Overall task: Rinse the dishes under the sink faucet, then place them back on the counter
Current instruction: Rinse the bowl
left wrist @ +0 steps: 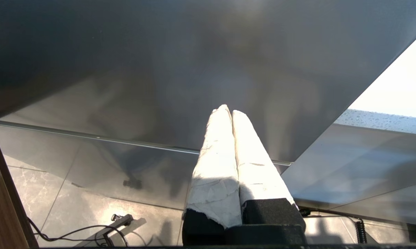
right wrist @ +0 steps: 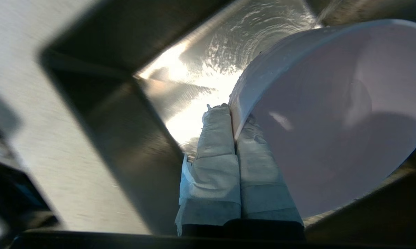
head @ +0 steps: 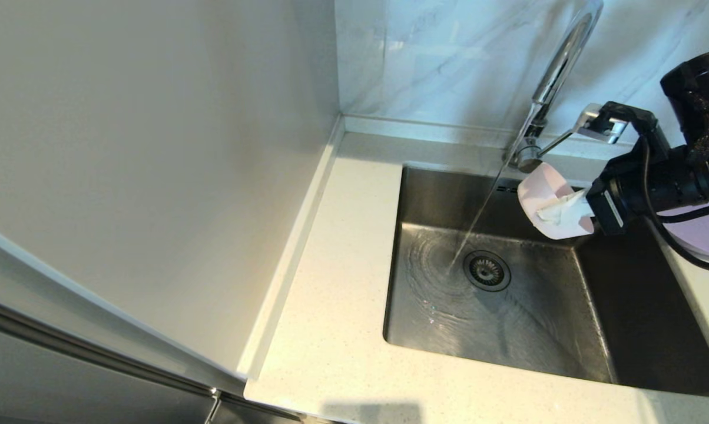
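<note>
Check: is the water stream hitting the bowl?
Apart. Head view shows the stream falling clear of the bowl to the sink floor; right gripper holds the bowl aside.

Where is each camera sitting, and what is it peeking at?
Head view: up on the robot's head, looking forward and down at the sink, running faucet and counter; the right arm shows, its end effector holding the bowl above the basin.
Left wrist view: behind the left end effector, shut and parked beside a grey panel, above a tiled floor.
Right wrist view: behind the right end effector, pinching the bowl's rim above the wet sink.
Shared: head and right wrist views both show bowl, sink and right end effector.
</note>
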